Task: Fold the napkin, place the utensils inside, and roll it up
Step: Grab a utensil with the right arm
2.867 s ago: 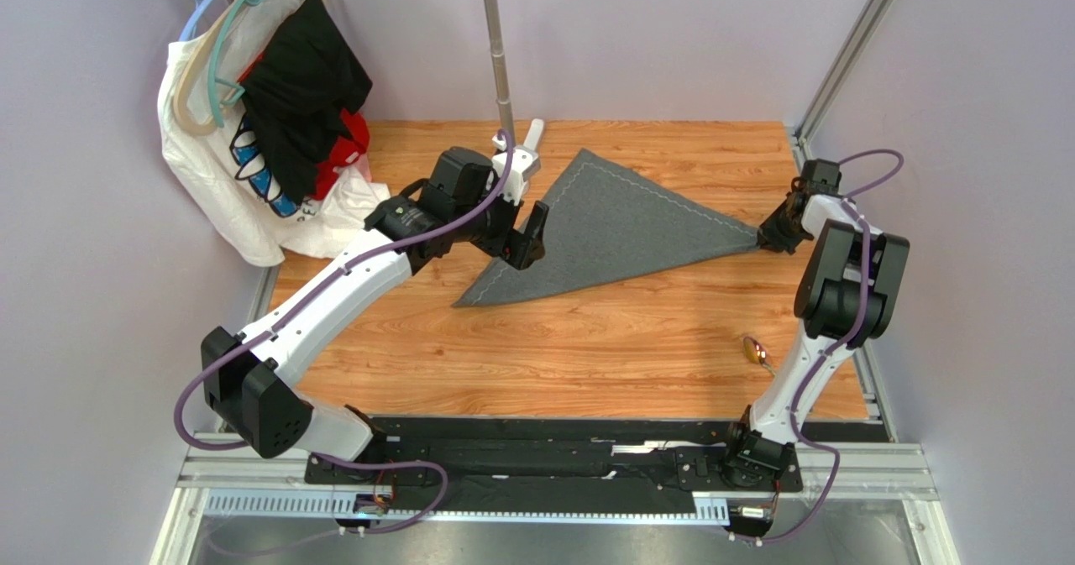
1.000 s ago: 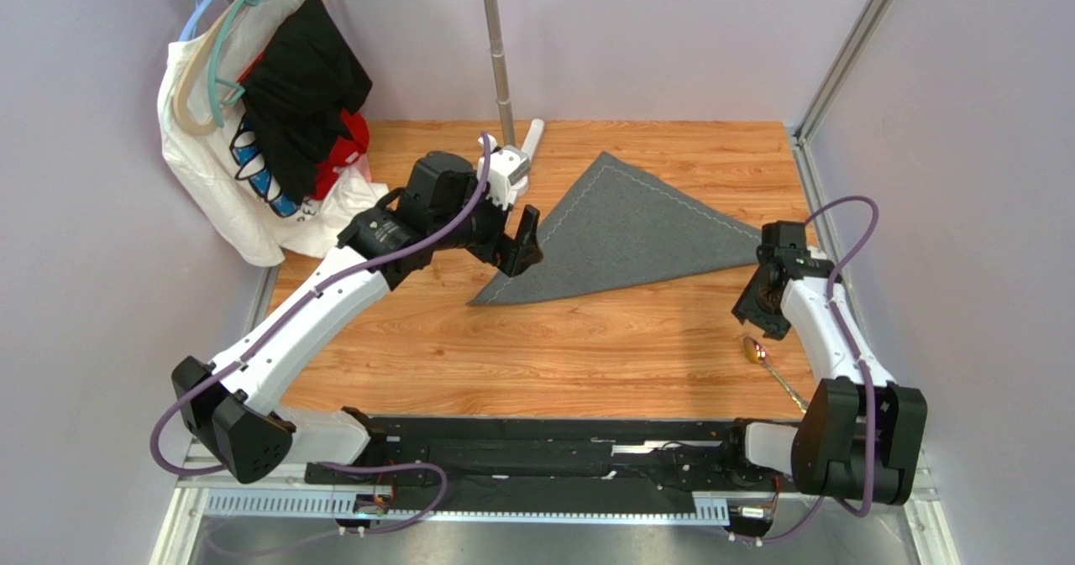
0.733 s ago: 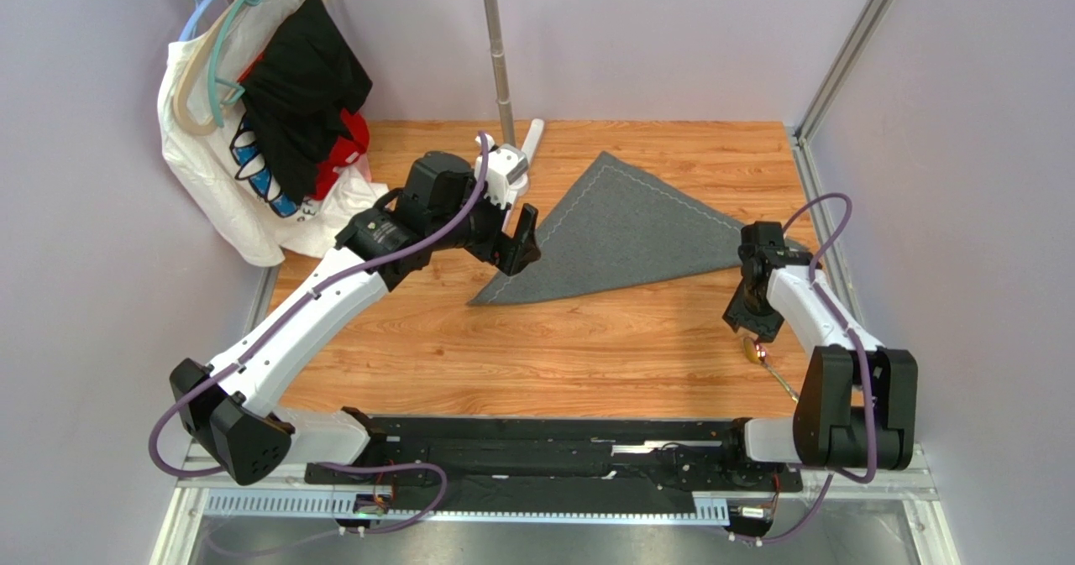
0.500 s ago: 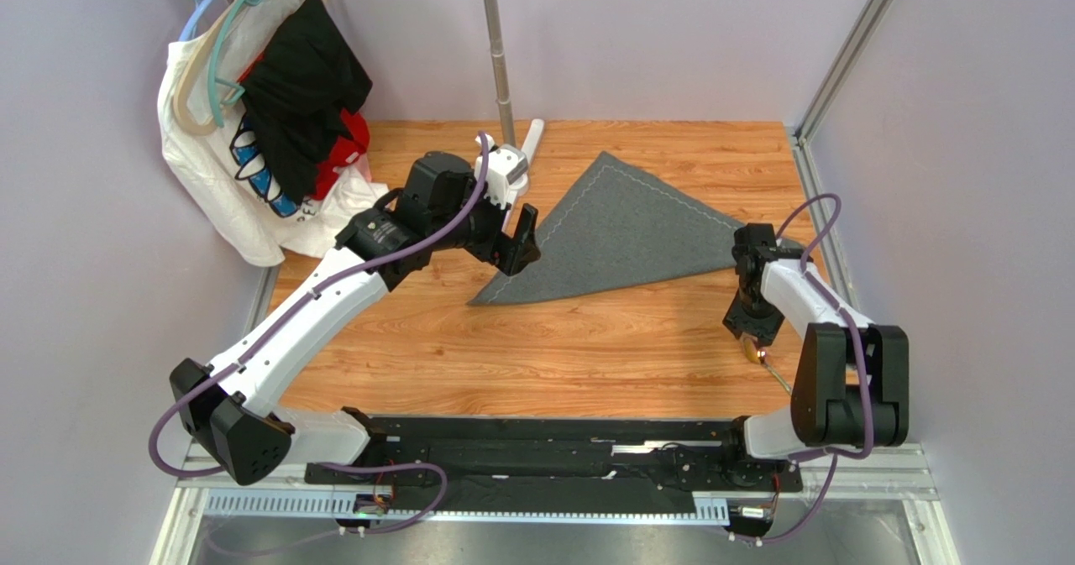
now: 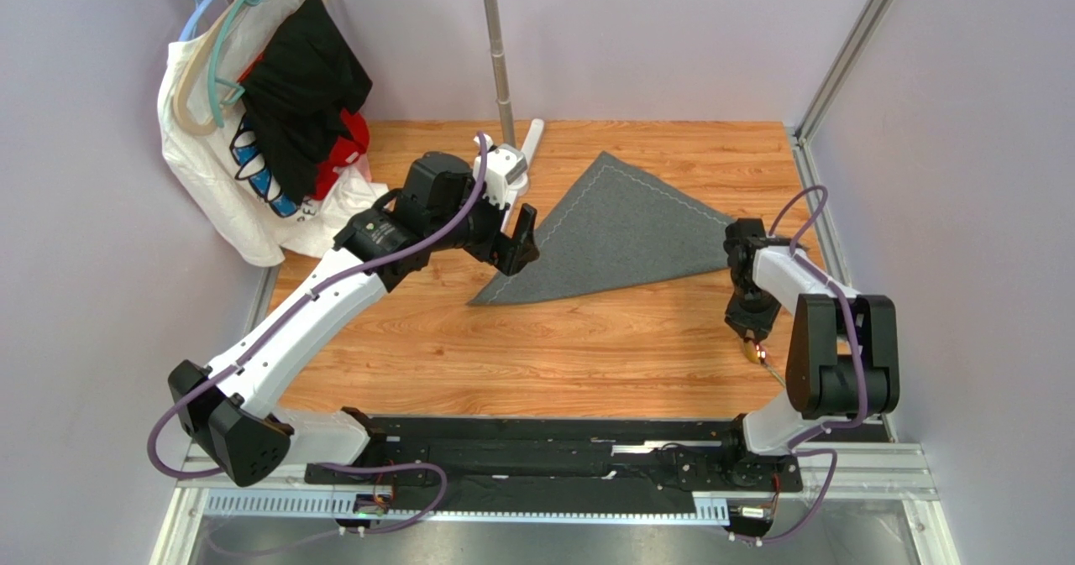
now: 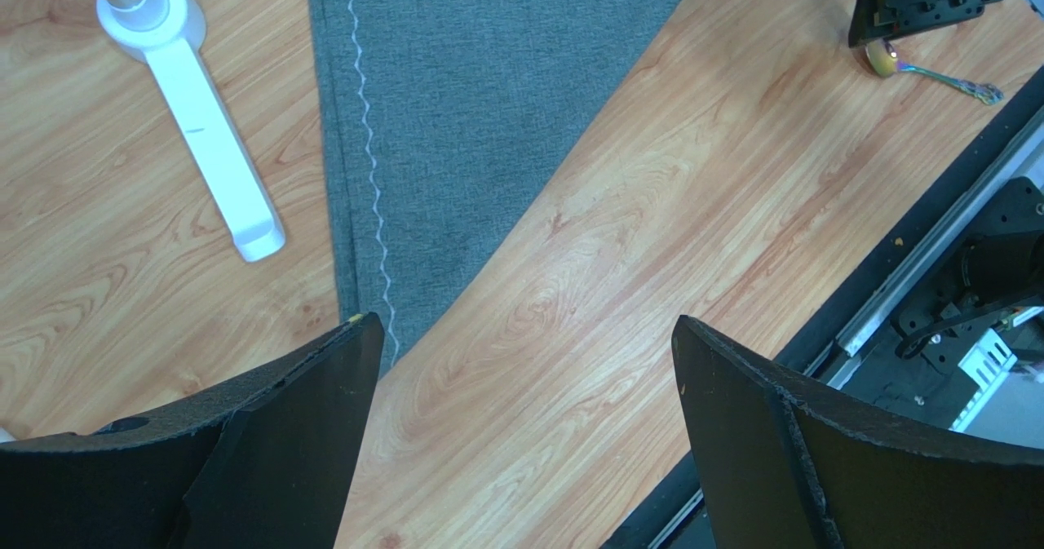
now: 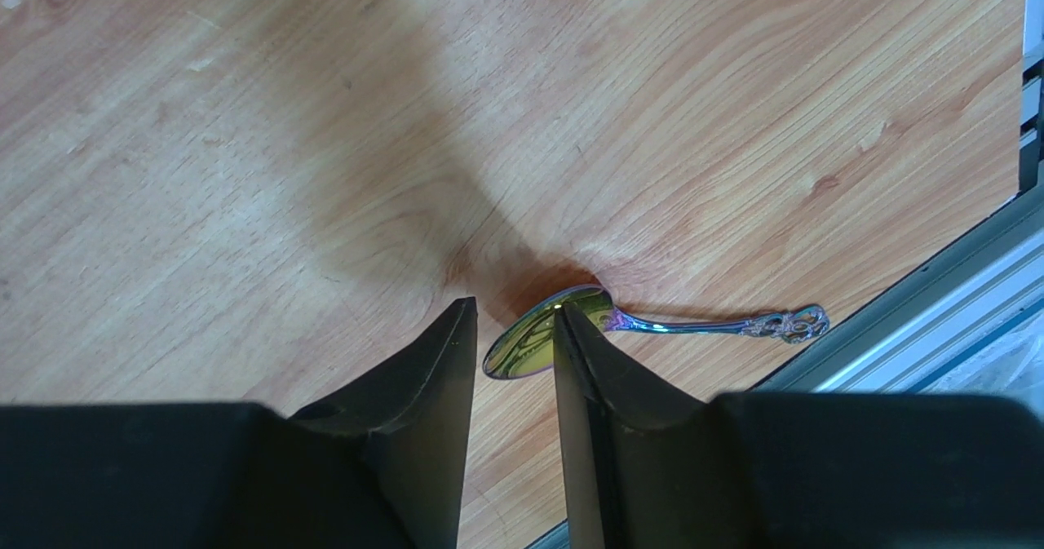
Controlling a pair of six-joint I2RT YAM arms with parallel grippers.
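Part-open right claw astride spoon bowl, no grip evident. Wide-open left claw above near corner of napkin, folded triangular, rear-centre of bench. Risk: flat spoon skidding on smooth wood toward side rail near handle. Open bench leftward.

Top camera overlooks the whole table from the near edge. Wrist cameras face down; the higher left and close right share the spoon.
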